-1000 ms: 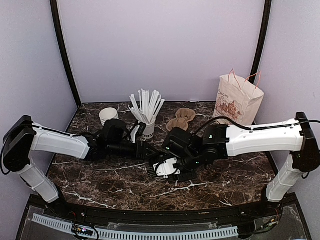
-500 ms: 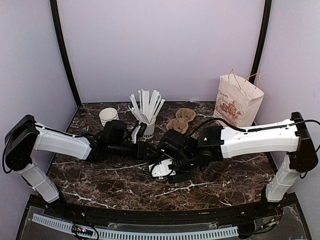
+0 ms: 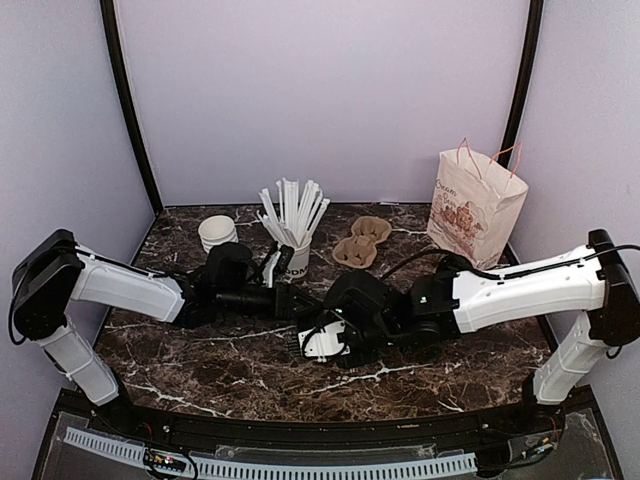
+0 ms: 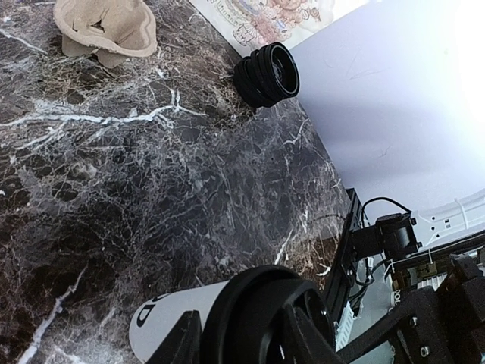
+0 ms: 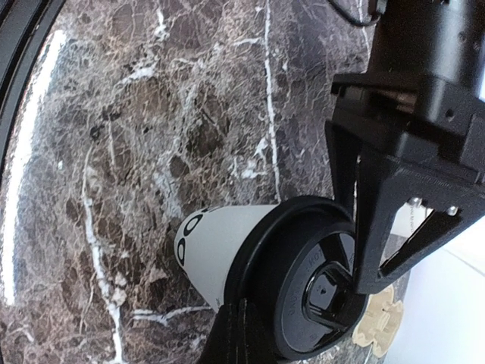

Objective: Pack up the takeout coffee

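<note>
The takeout coffee [image 3: 322, 342] is a white cup with dark lettering and a black lid. It stands upright on the marble table [image 3: 200, 370] between the two arms. In the left wrist view the cup [image 4: 170, 322] fills the bottom edge, and my left gripper [image 4: 246, 337] has a finger [image 4: 186, 341] against the lid rim and the other across the lid. My right gripper [image 5: 241, 334] is shut on nothing, its fingers pressed together against the lid's lower edge on the cup [image 5: 216, 250]. From above, the left gripper [image 3: 310, 322] and right gripper [image 3: 345, 350] meet at the cup.
A printed paper bag [image 3: 475, 205] stands at the back right. A cardboard cup carrier [image 3: 362, 240] lies behind the grippers. A cup of white straws [image 3: 293, 225] and stacked lidless cups [image 3: 217, 232] stand at the back left. A stack of black lids [image 4: 267, 73] sits near the bag.
My right gripper has snapped shut and come off the cup, which it held before. The left jaws have narrowed round the lid. My right gripper shifted slightly left.
</note>
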`<move>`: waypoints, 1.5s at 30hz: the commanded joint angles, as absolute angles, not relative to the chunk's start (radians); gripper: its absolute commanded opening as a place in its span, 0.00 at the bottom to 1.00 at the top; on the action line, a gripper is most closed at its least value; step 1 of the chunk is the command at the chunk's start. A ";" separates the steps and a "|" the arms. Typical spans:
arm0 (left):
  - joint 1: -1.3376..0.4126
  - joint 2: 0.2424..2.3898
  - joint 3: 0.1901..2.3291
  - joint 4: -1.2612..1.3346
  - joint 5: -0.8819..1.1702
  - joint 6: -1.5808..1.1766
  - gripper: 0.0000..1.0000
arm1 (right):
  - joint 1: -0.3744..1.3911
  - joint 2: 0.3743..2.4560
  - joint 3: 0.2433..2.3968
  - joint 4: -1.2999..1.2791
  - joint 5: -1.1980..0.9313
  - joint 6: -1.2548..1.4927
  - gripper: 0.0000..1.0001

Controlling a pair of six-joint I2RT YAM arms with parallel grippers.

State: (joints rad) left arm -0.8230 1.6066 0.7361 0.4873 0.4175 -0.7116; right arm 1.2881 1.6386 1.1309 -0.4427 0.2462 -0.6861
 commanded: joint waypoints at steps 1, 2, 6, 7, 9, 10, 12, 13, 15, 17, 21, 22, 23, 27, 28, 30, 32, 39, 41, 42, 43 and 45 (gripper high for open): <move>-0.828 1.717 0.660 0.410 0.408 -0.707 0.33 | 1.294 1.788 0.920 -0.462 0.192 -0.703 0.00; -0.828 1.725 0.653 0.437 0.414 -0.720 0.32 | 1.293 1.796 0.907 -0.451 0.197 -0.701 0.00; -0.828 1.729 0.643 0.446 0.412 -0.725 0.30 | 1.291 1.764 0.909 -0.441 0.193 -0.687 0.00; -0.828 1.725 0.647 0.432 0.411 -0.722 0.30 | 1.290 1.758 0.920 -0.450 0.193 -0.686 0.00; -0.828 1.718 0.670 0.406 0.405 -0.707 0.30 | 1.290 1.756 0.943 -0.475 0.191 -0.682 0.00; -0.828 1.715 0.687 0.400 0.405 -0.693 0.30 | 1.290 1.751 0.954 -0.482 0.189 -0.677 0.00; -0.828 1.698 0.713 0.387 0.411 -0.671 0.32 | 1.287 1.723 0.984 -0.499 0.175 -0.668 0.00; -0.828 1.679 0.722 0.380 0.411 -0.652 0.33 | 1.286 1.709 1.006 -0.513 0.167 -0.662 0.00; -0.828 1.646 0.753 0.358 0.404 -0.624 0.36 | 1.281 1.682 1.062 -0.550 0.145 -0.655 0.02; -0.828 1.615 0.805 0.325 0.380 -0.593 0.40 | 1.268 1.666 1.127 -0.597 0.121 -0.654 0.03; -0.828 1.579 0.896 0.251 0.337 -0.534 0.51 | 1.240 1.656 1.225 -0.653 0.081 -0.660 0.07; -0.828 1.577 0.913 0.224 0.330 -0.514 0.52 | 1.238 1.653 1.242 -0.664 0.068 -0.658 0.08; -0.826 1.575 0.941 0.214 0.321 -0.505 0.54 | 1.236 1.650 1.260 -0.673 0.061 -0.652 0.10; -0.827 1.562 1.002 0.192 0.303 -0.474 0.60 | 1.226 1.633 1.316 -0.699 0.019 -0.633 0.18; -0.827 1.560 1.009 0.187 0.298 -0.467 0.61 | 1.221 1.631 1.329 -0.704 0.009 -0.631 0.19; -0.826 1.560 1.041 0.172 0.284 -0.456 0.63 | 1.213 1.632 1.349 -0.710 0.005 -0.625 0.20; -0.825 1.558 1.057 0.151 0.269 -0.448 0.63 | 1.207 1.630 1.361 -0.715 -0.008 -0.623 0.21; -0.825 1.424 0.987 0.038 0.206 -0.511 0.64 | 1.082 1.560 1.354 -0.707 -0.069 -0.609 0.21; -0.827 1.361 0.928 0.020 0.196 -0.551 0.64 | 1.011 1.549 1.367 -0.691 -0.126 -0.587 0.26; -0.826 1.340 0.885 0.017 0.198 -0.583 0.65 | 0.975 1.551 1.373 -0.676 -0.162 -0.570 0.32; -0.826 1.305 0.866 0.017 0.201 -0.600 0.66 | 0.946 1.560 1.379 -0.661 -0.210 -0.550 0.38; -0.830 1.265 0.803 0.058 0.231 -0.646 0.71 | 0.903 1.598 1.404 -0.652 -0.273 -0.515 0.48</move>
State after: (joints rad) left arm -0.8276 1.3556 0.8978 0.0689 0.2195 -0.5488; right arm 0.9833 1.5814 1.3510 -0.6979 -0.1200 -0.5926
